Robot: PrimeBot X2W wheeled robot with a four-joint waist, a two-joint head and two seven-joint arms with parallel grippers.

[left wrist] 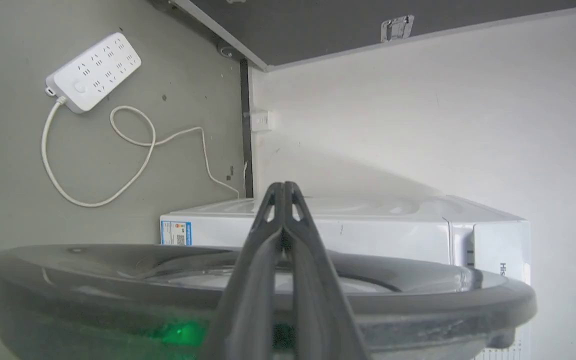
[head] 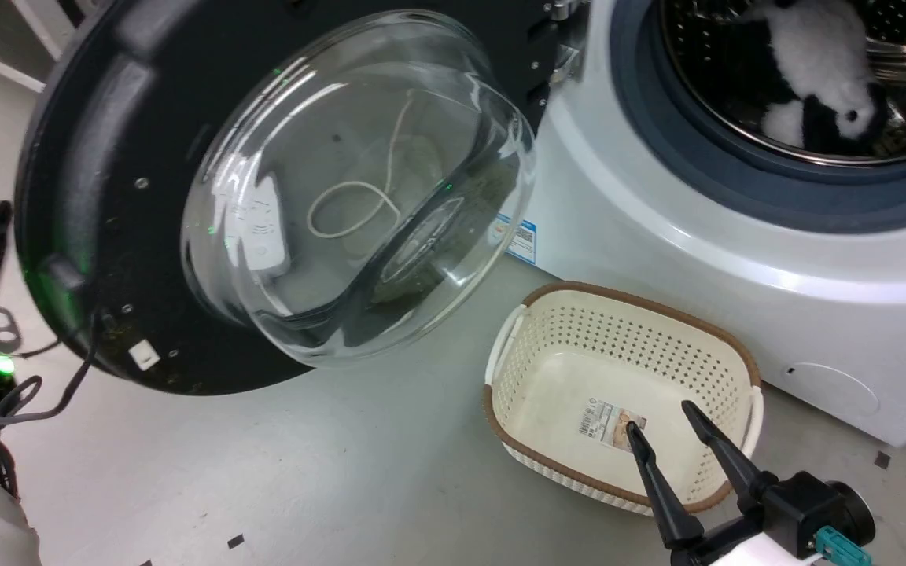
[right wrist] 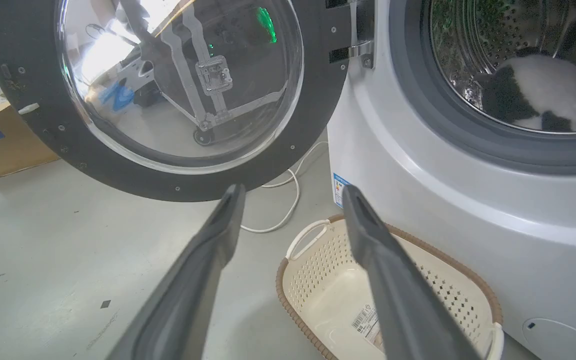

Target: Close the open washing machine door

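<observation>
Black and glossy, the washing machine door stands swung wide to the left in the head view, its glass bowl bulging toward the camera, well clear of the washing machine (a black-and-white plush toy lies in the drum). The right gripper hangs over a cream basket, fingers parted, holding nothing.

Left wrist view: the left gripper has its fingers pressed together, empty, rising across the door's outer rim; contact cannot be told. A white power strip lies on the floor beyond.

Right wrist view: the parted fingers frame the gap between door and basket.
</observation>
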